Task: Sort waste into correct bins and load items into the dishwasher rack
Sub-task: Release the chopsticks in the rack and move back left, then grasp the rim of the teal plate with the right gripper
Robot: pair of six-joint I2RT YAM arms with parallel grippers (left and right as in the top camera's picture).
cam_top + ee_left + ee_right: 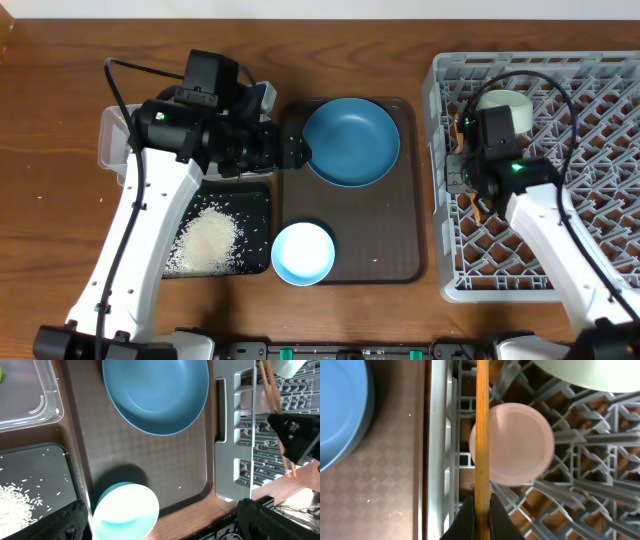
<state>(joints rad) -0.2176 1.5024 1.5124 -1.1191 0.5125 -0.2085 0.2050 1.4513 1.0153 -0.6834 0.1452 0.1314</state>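
My left gripper (295,150) hangs open over the brown tray's left part, next to the blue plate (350,140), and holds nothing. Its fingers (65,522) stand wide apart, with the white bowl (125,512) below between them. My right gripper (482,502) is shut on a pair of wooden chopsticks (482,435) above the left edge of the grey dishwasher rack (600,100). A pink cup (515,442) sits upside down in the rack beside the chopsticks. Behind it is the mint-green bowl (590,372). Loose rice (208,240) lies in the black tray (255,200). The clear tub (110,140) is mostly hidden under my left arm.
The brown serving tray (380,230) carries the plate and the white bowl (303,252), between the black tray and the rack. A bit of green wrapper (2,375) shows in the clear tub (30,395). The rack's left wall (227,435) stands close to the brown tray's right rim.
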